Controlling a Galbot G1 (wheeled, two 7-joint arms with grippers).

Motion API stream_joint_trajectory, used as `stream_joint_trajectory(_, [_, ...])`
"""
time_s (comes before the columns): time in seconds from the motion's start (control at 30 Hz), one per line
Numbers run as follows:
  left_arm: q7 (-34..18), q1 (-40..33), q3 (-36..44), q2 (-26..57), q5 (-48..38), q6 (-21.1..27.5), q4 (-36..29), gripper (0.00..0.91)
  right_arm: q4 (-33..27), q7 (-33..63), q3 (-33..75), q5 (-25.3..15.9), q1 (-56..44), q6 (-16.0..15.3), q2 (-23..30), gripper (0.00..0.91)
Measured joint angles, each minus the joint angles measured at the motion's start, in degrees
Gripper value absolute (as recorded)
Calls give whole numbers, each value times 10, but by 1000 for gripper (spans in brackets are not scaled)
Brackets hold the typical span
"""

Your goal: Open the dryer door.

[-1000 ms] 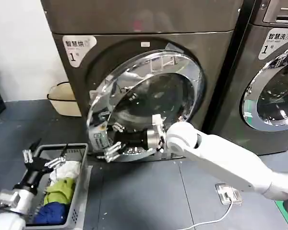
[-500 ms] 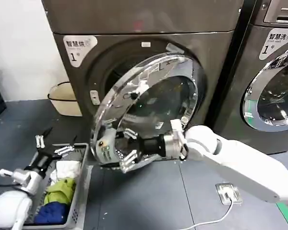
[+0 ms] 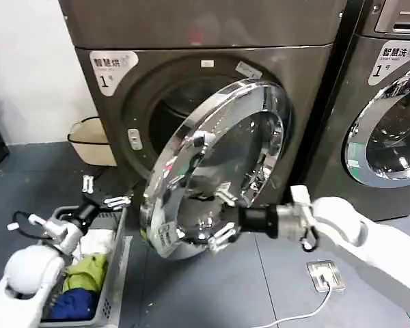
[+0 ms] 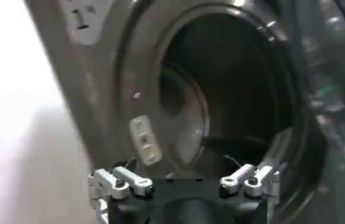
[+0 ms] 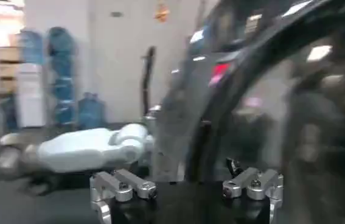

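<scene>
The right gripper (image 3: 222, 217) reaches in from the right, low in the head view, with its jaws spread wide against the glossy face of the dryer door (image 3: 215, 164). One finger (image 3: 227, 195) lies above and one below on the mirrored glass, and neither closes round any part of the door; whether they actually touch the surface or sit just off it is hard to tell. In the right wrist view the same jaws (image 5: 184, 185) stand wide apart with the dark curved door rim (image 5: 233, 103) between them.

The dryer door is swung partly out from the dryer (image 3: 205, 82), hinged on its right side, its free left edge low and well clear of the round opening (image 3: 171, 109). The dark drum shows behind it, and the small door latch plate (image 3: 133, 139) sits on the front panel just left of the opening.

The left gripper (image 3: 102, 195) is raised at the lower left, just above the laundry basket (image 3: 116, 266), jaws wide and holding nothing. In the left wrist view these jaws (image 4: 184, 182) point at the open drum mouth (image 4: 233, 91).

The laundry basket stands on the floor left of the door and holds white, green and blue clothes (image 3: 85, 270). A beige tub (image 3: 89, 140) stands by the wall behind it. A second machine (image 3: 389, 102) stands to the right, door closed.
</scene>
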Motion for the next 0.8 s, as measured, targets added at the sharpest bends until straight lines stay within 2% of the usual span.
stream_joint_trajectory(0.17, [25, -16, 37, 8, -4, -15, 1, 907, 20, 31, 155, -9, -148, -2, 10, 907])
stream_joint_trajectory(0.33, [38, -39, 74, 15, -12, -23, 5, 907, 36, 41, 322, -45, -296, 5, 43, 907])
stream_joint_trajectory(0.53, [44, -64, 104, 24, -21, -29, 8, 907, 53, 48, 500, -85, -461, 35, 114, 907])
stream_joint_trajectory(0.8, [46, -92, 140, 36, -32, -38, 17, 907, 54, 97, 645, -151, -611, 80, 227, 907])
